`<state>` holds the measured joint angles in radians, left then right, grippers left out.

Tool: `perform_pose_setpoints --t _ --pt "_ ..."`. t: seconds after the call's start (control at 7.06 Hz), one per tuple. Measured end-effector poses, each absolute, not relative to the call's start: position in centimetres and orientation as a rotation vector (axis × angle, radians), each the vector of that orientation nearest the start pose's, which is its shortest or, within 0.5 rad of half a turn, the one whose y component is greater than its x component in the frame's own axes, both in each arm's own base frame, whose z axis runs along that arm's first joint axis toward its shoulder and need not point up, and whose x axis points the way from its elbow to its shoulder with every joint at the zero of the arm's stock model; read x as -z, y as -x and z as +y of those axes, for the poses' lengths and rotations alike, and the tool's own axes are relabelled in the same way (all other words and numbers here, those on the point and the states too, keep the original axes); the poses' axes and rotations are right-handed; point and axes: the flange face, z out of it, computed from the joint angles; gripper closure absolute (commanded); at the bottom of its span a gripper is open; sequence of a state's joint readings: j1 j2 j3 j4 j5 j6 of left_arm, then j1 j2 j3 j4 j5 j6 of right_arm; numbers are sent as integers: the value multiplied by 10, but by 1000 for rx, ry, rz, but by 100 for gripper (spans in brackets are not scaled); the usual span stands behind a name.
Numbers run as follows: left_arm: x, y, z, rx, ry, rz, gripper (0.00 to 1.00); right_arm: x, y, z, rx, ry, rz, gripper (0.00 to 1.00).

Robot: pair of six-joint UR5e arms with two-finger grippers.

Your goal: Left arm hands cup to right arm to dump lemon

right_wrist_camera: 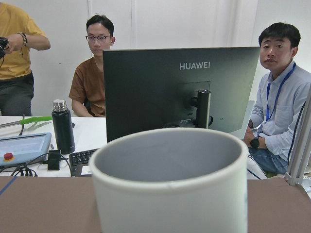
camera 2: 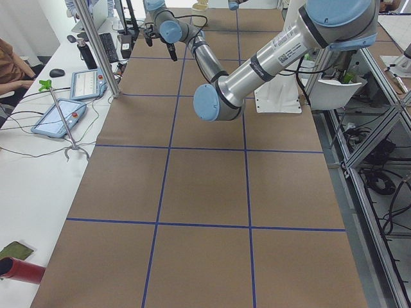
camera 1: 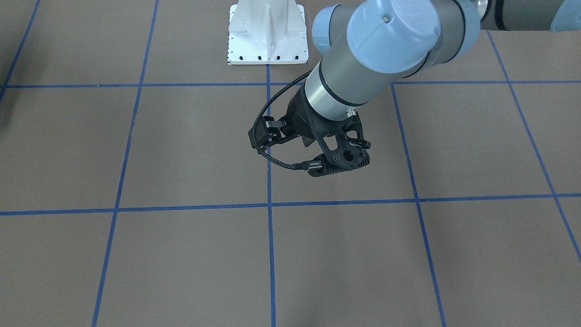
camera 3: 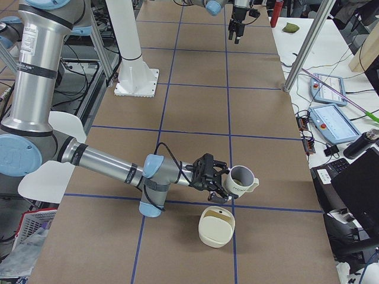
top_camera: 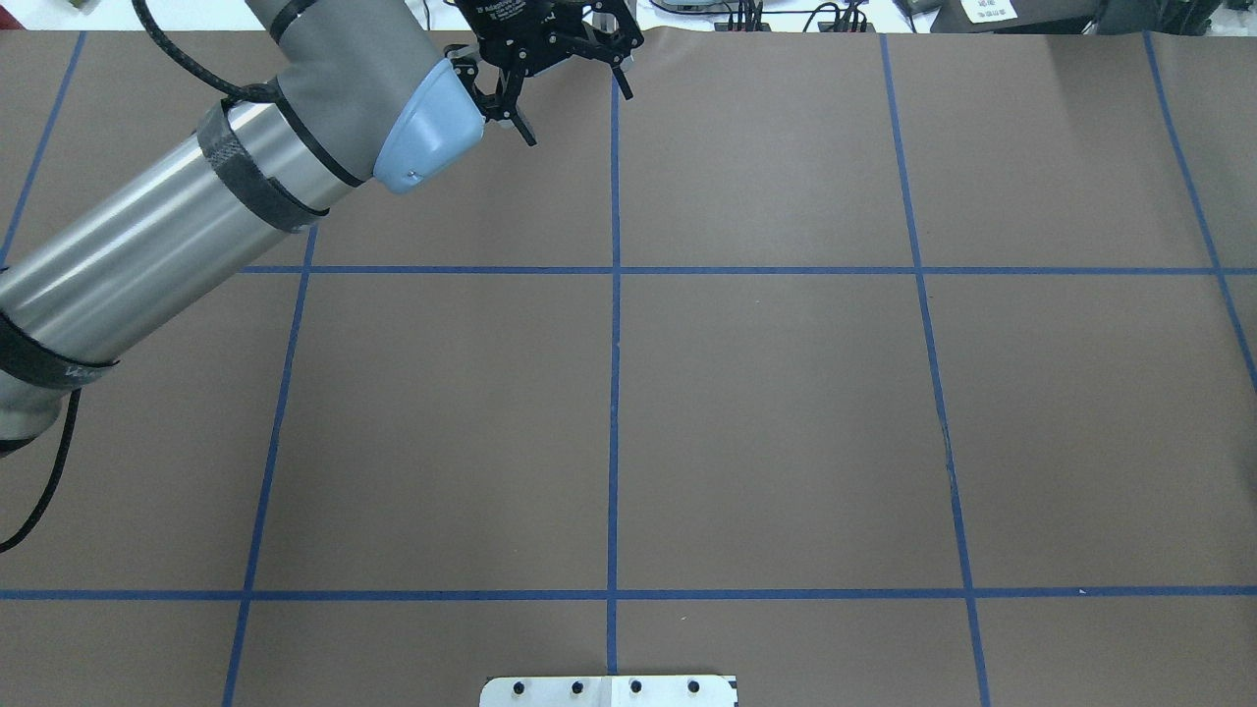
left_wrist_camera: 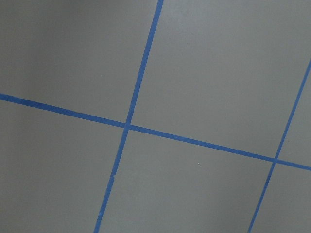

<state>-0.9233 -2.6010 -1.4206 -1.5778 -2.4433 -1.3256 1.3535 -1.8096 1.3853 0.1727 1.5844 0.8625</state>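
- Left gripper (top_camera: 574,98): jaws apart, empty, over the table's far edge.
- Right gripper (camera 3: 222,179): at the upright cup (camera 3: 243,177); its jaws hold the cup.
- Lemon: we cannot see it.
- Risk, we judge: a loose hold could drop the cup when tipping over the tub (camera 3: 217,226).
- Brown table (top_camera: 786,393), blue tape lines (top_camera: 614,393); people (right_wrist_camera: 92,63) behind a monitor (right_wrist_camera: 180,92).

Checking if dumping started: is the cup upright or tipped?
Upright: the cup opens upward, rim level in the right wrist view.
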Motion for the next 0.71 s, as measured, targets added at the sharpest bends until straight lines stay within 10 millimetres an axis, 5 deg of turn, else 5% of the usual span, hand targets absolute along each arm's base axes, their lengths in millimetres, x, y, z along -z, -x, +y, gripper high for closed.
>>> perform_pose_setpoints --t 0.42,0.71 --pt "-44 -387 -619 227 211 1132 0 -691 -53 -373 -616 -1155 -786 100" --pt "-49 -383 -623 237 208 1127 0 -692 -54 -368 -697 -1148 -876 100"
